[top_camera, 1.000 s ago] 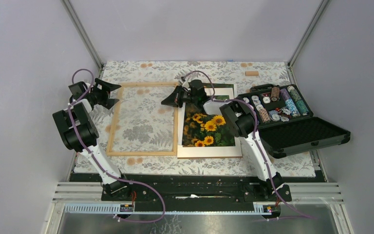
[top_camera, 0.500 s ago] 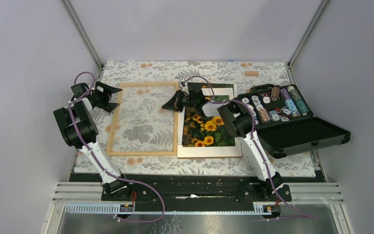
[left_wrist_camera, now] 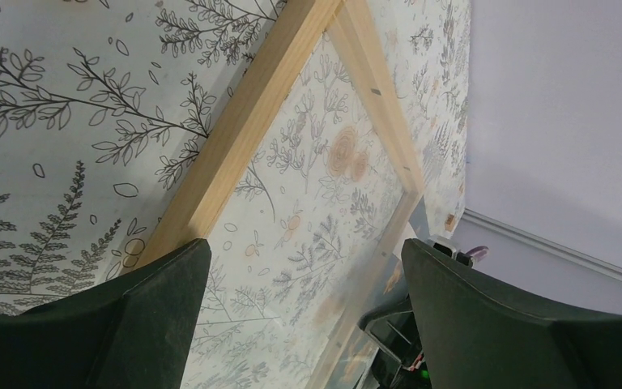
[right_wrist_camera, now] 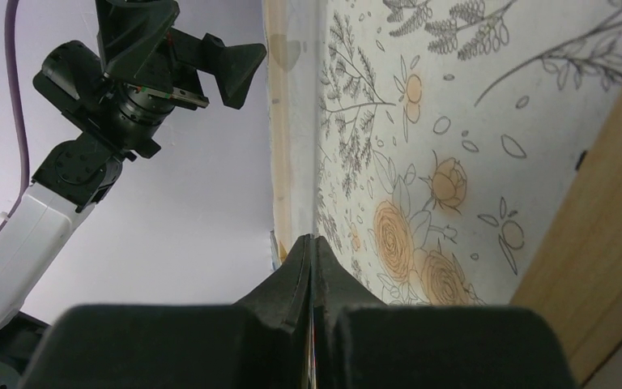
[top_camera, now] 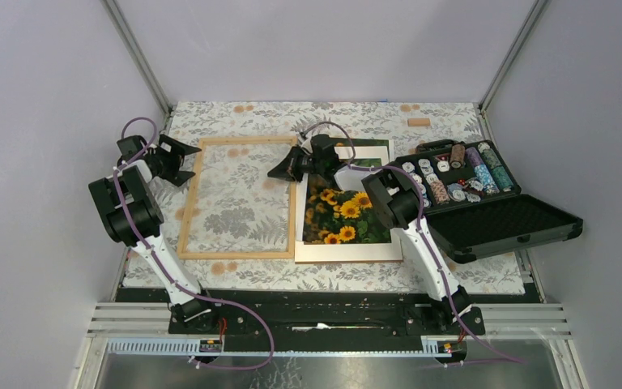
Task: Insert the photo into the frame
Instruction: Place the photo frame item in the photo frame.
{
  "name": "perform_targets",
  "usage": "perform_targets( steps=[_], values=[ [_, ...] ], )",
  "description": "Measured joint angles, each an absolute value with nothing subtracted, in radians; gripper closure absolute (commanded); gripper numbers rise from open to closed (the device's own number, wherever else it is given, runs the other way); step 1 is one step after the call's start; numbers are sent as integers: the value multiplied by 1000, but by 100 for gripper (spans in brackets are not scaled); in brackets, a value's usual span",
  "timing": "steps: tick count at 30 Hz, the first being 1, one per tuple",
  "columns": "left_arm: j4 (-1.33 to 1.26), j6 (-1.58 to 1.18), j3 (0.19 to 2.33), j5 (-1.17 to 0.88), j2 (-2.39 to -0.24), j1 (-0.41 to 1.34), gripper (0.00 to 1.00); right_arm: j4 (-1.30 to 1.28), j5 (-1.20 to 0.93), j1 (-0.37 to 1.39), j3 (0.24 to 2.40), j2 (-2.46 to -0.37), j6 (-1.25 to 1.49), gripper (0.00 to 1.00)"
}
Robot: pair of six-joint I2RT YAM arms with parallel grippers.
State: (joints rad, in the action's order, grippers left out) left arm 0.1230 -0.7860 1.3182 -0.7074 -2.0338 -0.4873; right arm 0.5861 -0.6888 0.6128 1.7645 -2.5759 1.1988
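Note:
The frame, thin light wood round a clear pane, lies flat on the left half of the cloth. Beside it on the right lies the photo of sunflowers, on a pale board. My right gripper reaches left over the photo's upper left corner and the frame's right rail. It is shut, and a thin coloured sheet edge, the photo's, shows deep between the fingers. My left gripper stands open at the frame's upper left corner, holding nothing, with the frame's left rail running under one finger.
An open black case with stacks of chips stands at the right, close to the right arm. A small wooden block lies at the back right. Grey walls close in on both sides. The left arm shows in the right wrist view.
Both arms have shifted only slightly. The right gripper stays shut at the photo's upper left corner, and the left stays open by the frame's corner.

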Motion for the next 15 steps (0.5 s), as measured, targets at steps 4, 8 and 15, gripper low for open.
perform_targets(
  steps=[4,8,15],
  values=[
    [125,-786,1319,-706,-2038,-487,8,574,-678,613,1788,-2590,1190,100],
    [127,-785,1319,-699,-2038,-488,7,550,-669,613,1800,-2606,1176,100],
    [149,-751,1319,-636,-2000,-487,5,501,-667,614,1804,-2608,1152,100]
  ],
)
